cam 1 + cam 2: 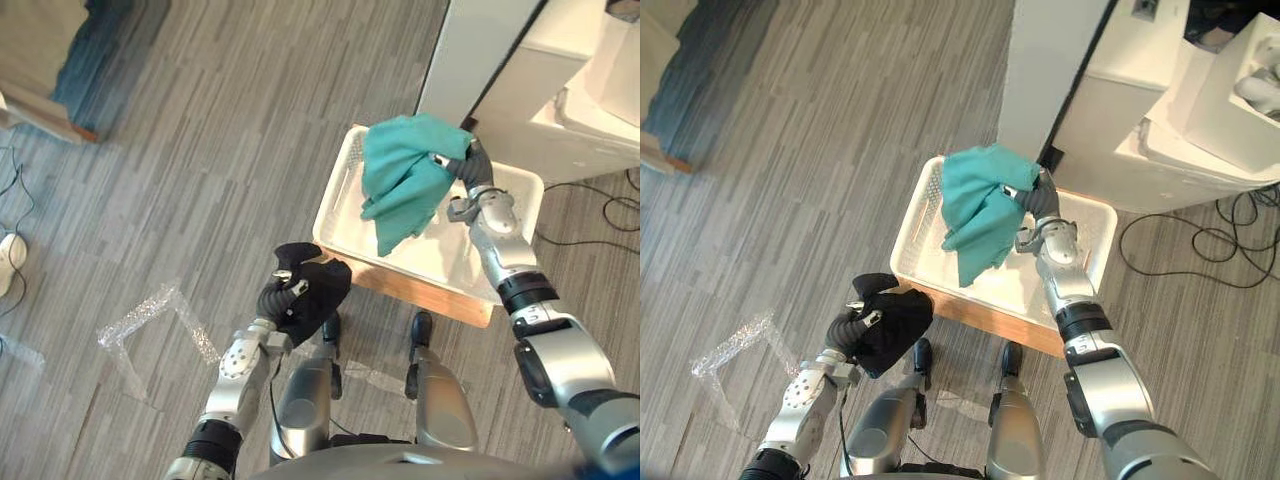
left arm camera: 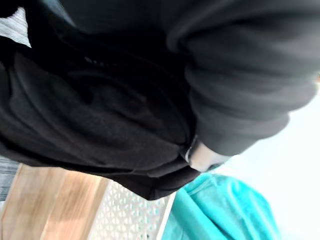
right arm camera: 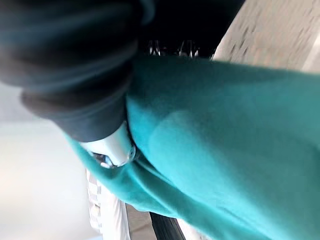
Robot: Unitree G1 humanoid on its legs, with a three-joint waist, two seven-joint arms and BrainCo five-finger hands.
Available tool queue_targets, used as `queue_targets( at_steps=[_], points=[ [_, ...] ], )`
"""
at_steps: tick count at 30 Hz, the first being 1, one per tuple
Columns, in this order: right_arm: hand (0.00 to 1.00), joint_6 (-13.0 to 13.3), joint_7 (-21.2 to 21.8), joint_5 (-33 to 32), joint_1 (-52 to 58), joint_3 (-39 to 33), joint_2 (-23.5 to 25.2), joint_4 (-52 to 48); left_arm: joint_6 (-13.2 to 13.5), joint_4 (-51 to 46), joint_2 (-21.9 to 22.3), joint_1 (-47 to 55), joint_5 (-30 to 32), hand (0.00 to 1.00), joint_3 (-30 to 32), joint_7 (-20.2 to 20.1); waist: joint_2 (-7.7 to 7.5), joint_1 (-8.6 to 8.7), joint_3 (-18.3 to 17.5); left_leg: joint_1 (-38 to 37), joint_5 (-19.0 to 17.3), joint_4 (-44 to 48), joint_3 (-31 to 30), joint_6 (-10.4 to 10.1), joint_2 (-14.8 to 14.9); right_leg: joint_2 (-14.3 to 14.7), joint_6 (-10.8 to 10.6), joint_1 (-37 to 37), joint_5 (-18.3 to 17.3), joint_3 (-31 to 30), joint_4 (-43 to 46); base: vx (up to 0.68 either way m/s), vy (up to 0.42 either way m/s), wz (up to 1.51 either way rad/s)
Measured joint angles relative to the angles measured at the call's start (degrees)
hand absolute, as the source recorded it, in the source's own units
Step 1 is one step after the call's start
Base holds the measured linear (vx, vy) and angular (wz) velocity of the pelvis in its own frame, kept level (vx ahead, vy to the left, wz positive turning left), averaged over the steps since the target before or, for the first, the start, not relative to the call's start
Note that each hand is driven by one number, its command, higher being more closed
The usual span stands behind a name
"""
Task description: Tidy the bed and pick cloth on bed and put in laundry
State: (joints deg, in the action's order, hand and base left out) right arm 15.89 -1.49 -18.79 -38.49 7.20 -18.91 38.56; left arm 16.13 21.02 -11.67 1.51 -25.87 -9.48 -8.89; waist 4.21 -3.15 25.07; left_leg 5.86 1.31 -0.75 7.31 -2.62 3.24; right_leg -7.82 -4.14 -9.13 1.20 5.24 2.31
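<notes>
Right hand (image 1: 472, 172): you see it raised over the white basket (image 1: 336, 192), fingers and thumb half spread and opening at the upper bunch of the teal cloth (image 1: 404, 182).

Left hand (image 1: 279, 297): you find it low, just off the basket's near-left corner, fingers curled into a black cloth (image 1: 318, 288) that is bunched over and around them. The left wrist view shows one silver finger (image 2: 199, 156) pressed among the dark folds.

White basket: shallow, rectangular, with perforated side walls. It sits on a wooden stand (image 1: 420, 292) whose near edge shows under it, and a white cabinet (image 1: 480, 50) stands just behind it.

Contents of the basket: the hanging end of the teal cloth drops inside the walls, towards the middle. You cannot tell whether it touches the bottom. White bottom shows on both sides of it.

Teal cloth: plain, soft, crumpled into thick folds, wide at the top by the hand and narrowing to a point below.

Black cloth: plain, thick, balled up, held clear of the grey plank floor (image 1: 200, 150).

Floor item: strips of clear, shiny tape in a frame shape, lying well to the left of the basket.
</notes>
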Motion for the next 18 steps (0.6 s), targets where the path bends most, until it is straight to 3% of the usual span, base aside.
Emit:
queue_targets(
  at_steps=[5, 12, 15, 18],
  points=[
    [0.0, 2.8, -0.7, 1.5, 11.7, -0.3, 3.3, -8.1, -0.1, 0.0, 0.2, 1.7, 0.3, 1.0, 0.0, -1.0, -0.09, 1.25, -0.9, -3.0, 0.1, -1.1, 1.1, 0.1, 0.1, 0.3, -0.3, 2.4, 0.0, -0.7, -0.9, -0.05, 0.0, -0.11],
    [0.0, 4.9, -0.2, 6.6, 27.1, 0.9, 5.6, -18.6, -0.5, 0.0, 1.5, 9.2, 1.3, 1.0, 0.0, -3.5, -1.13, 2.08, -11.2, -7.3, -0.4, -3.9, 3.1, -0.8, 1.2, 1.8, -0.8, 5.8, 0.3, -2.3, -4.2, 0.06, -0.014, -0.16],
    [0.0, 5.1, 0.3, 8.9, 29.7, 2.3, 5.5, -20.8, -0.7, 0.0, 1.6, 10.9, 2.6, 1.0, -0.1, -4.1, -1.98, 2.43, -14.0, -8.3, -0.6, -4.2, 3.5, -1.1, 1.6, 2.3, -0.7, 6.3, 0.2, -2.7, -4.4, 0.05, -0.019, -0.15],
    [0.0, 4.8, 0.1, 11.2, 31.1, 2.5, 5.5, -21.0, -0.7, 0.0, 1.5, 11.2, 2.9, 1.0, -0.1, -4.0, -2.6, 2.54, -14.6, -9.7, -0.7, -4.2, 3.8, -1.3, 1.8, 2.5, -0.6, 7.8, 0.2, -2.8, -4.7, -0.01, -0.004, -0.01]
  ],
)
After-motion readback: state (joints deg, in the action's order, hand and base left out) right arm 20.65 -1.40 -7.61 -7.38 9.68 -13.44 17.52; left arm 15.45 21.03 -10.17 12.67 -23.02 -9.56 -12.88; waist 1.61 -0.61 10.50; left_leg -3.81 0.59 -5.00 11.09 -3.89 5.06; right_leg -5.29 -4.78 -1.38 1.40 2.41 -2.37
